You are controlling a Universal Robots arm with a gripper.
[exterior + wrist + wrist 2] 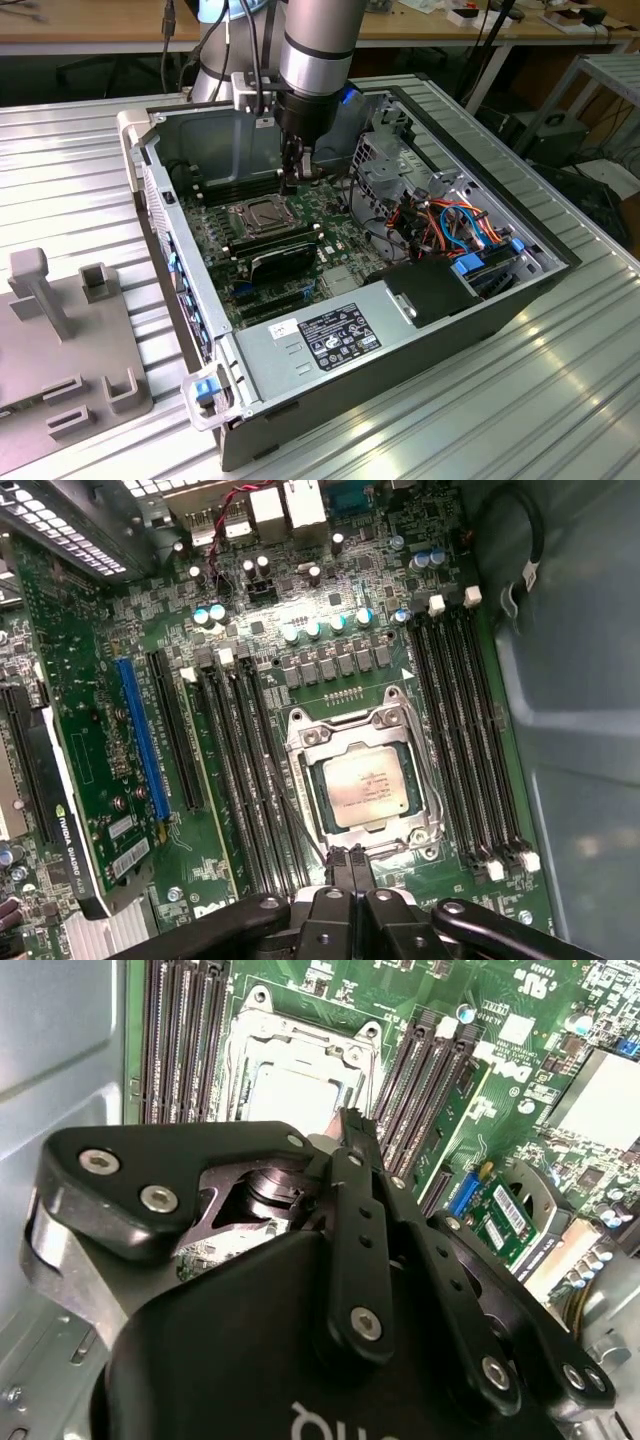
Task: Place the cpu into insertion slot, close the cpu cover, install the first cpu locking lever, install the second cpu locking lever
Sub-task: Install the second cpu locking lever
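The cpu [365,788] lies flat in the insertion slot [428,832], its silvery-tan top showing through the window of the cpu cover [308,738], which lies down around it. The cpu [295,1095] and the cover [300,1032] also show in the second wrist view. A thin wire lever [290,815] runs along one side of the socket. My gripper [346,865] is shut with nothing between its fingers and hovers just off one edge of the socket. In the exterior view the gripper [290,183] hangs just behind the socket [258,215].
The green motherboard [225,265] sits inside an open computer case [440,355]. Long black memory slots [465,730] flank the socket on both sides. A black card [283,258], a drive cage [385,150] and coloured cables [450,225] stand nearby. A grey fixture [60,320] rests on the table.
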